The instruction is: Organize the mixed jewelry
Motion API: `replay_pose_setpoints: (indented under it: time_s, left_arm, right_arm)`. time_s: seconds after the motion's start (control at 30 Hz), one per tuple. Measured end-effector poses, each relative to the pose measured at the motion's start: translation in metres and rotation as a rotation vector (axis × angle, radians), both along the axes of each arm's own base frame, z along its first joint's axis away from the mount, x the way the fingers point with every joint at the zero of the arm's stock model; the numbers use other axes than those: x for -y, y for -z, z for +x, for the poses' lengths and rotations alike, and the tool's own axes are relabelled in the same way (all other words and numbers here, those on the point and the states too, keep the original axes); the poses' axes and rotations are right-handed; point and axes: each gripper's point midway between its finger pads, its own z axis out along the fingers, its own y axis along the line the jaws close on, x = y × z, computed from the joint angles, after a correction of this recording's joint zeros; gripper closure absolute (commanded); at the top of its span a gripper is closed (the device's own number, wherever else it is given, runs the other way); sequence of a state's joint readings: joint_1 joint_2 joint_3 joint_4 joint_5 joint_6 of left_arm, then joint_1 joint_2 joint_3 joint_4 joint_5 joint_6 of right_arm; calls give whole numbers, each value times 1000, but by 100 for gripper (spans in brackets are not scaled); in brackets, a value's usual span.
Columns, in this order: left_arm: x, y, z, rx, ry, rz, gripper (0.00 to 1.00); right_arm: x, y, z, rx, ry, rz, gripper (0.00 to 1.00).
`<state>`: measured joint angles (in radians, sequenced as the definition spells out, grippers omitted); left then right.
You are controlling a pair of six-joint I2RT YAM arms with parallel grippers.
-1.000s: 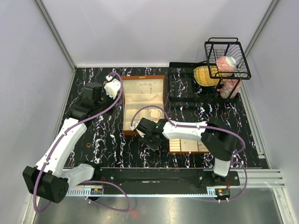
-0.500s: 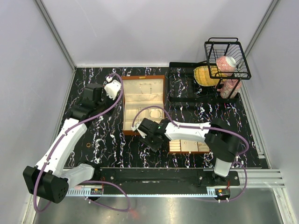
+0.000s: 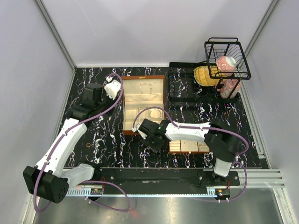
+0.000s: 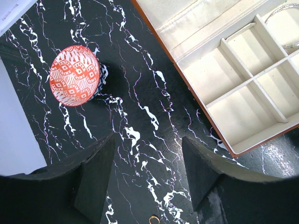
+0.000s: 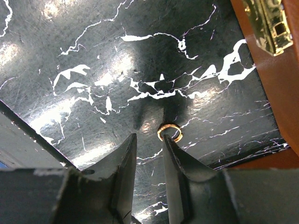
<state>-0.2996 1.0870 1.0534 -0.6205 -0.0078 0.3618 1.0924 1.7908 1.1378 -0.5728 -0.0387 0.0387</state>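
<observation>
While left gripper gapes wide, right gripper narrow, ring seemingly beyond tips.

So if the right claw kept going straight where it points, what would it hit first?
Most likely the tiny gold ring, lying on the black marbled table just beyond the tips of the right gripper. Depth is unclear, so it might touch the table beside it instead.
</observation>
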Motion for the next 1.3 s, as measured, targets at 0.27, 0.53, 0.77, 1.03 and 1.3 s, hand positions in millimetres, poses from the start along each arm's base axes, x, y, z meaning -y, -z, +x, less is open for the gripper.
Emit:
replay_pose_setpoints:
  time_s: [0.27,0.53,0.77,1.03,1.3]
  left_arm:
    - [0,1,0,-1,1,1,35]
    - [0,5,-1,-8,4,6,35]
    - [0,6,-1,-10,6,8,35]
    - [0,5,0,-6,6,7,35]
    - [0,6,-1,-7,7,8,35]
  right_arm:
    - [0,0,0,3,-5,-1,67]
    - [1,1,1,3,-6,-3,67]
    - [4,5,6,-1,4,-15,67]
    - [7,7,10,-5,18,-21,68]
    - [7,8,9,-11,16,-19,69]
